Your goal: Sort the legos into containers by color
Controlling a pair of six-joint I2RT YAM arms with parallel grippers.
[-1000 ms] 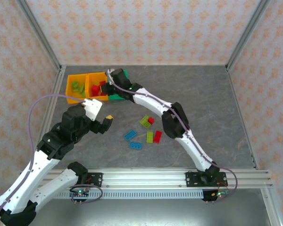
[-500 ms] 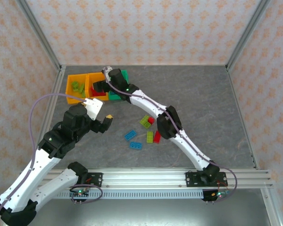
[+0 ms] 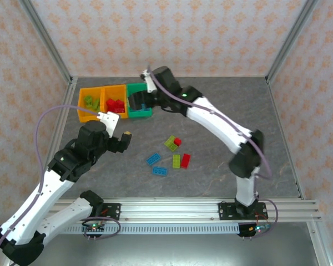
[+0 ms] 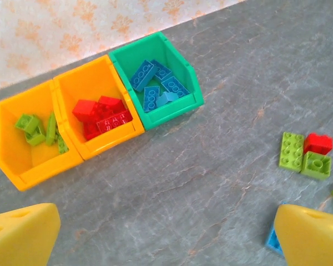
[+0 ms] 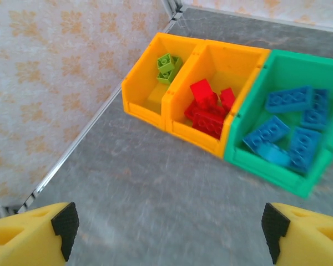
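The right hand (image 5: 167,224), fingers spread and empty, hangs before the containers (image 5: 195,138) at the upper left of the table (image 3: 238,105), each bin holding one colour. The left hand (image 4: 166,233), equally spread, hovers beside the loose legos (image 3: 176,160) at centre, probably poised to pick.

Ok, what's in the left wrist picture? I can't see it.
Three joined bins sit on a grey table: green legos in the left orange bin, red legos in the middle orange bin, blue legos in the green bin. Loose legos lie to the right, and the left tool stands open at the bottom.
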